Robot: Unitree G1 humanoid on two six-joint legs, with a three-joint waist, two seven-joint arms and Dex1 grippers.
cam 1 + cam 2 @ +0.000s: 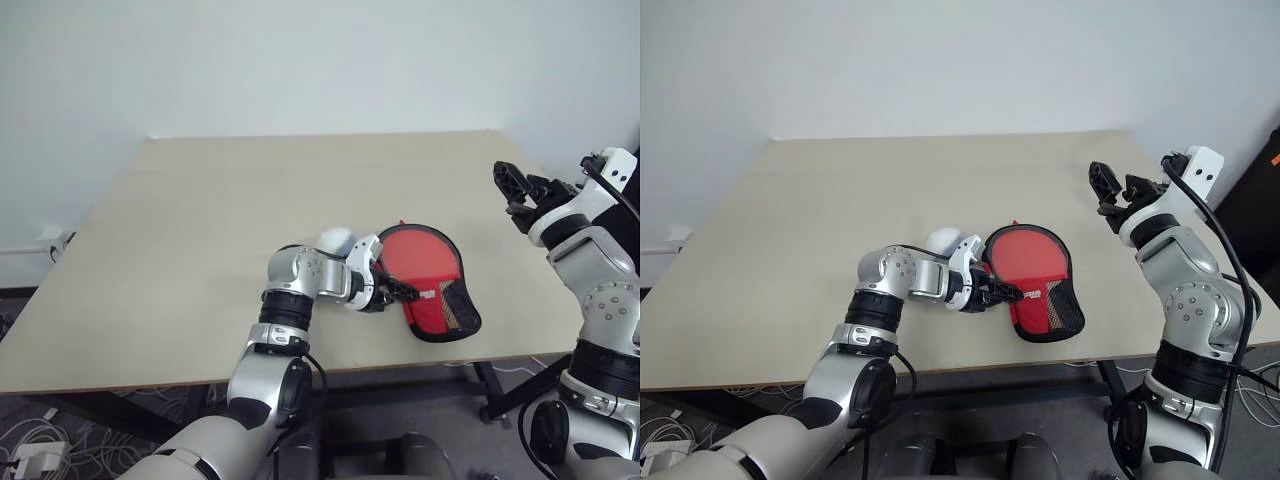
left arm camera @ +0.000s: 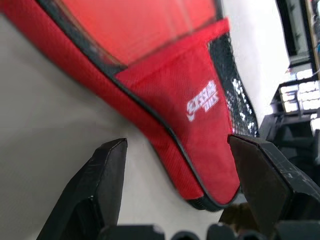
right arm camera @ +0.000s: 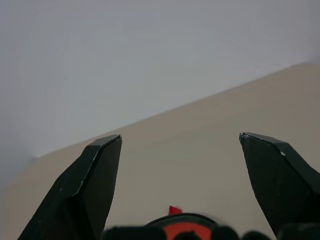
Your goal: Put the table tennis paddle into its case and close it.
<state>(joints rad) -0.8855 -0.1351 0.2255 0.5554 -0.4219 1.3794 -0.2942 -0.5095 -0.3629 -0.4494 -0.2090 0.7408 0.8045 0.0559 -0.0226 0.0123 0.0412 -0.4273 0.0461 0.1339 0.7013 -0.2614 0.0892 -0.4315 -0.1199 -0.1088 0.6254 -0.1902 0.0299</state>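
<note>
Case (image 1: 432, 285) seemingly zipped on beige table (image 1: 180, 250), white wall (image 1: 300, 60), both grippers spread, empty.

even, soft indoor light fills the scene, bright on the pale wall and the table (image 1: 200, 250). shadows are faint, just a thin dark line under the case (image 1: 430, 290). in the left wrist view the case's near edge and logo blur, and the black fingers (image 2: 95, 195) are soft-edged. no strong glare.
</note>
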